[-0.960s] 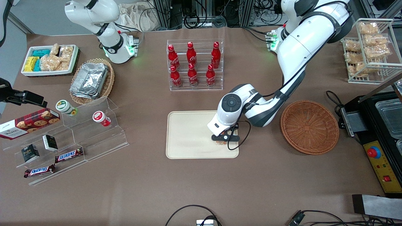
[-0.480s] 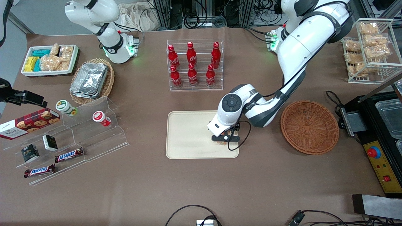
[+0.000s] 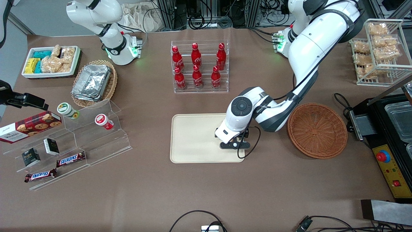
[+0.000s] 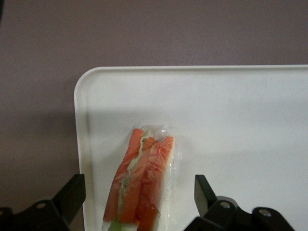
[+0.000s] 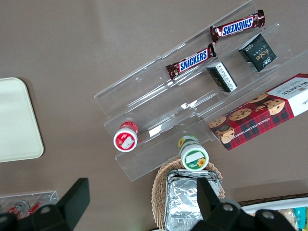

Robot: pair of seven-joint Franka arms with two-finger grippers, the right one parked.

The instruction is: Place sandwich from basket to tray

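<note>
hand (image 4: 137, 202): spread, risen | sandwich (image 4: 142, 185): released on tray (image 4: 250, 125)

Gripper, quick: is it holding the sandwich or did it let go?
Gripper: open, holding nothing, above the sandwich, which lies on the tray between its fingers.

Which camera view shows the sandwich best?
The left wrist view: the sandwich lies on the tray, filling visible, between the open pincer fingers. In the front view the pincer hides it; the right wrist view lacks it.
</note>
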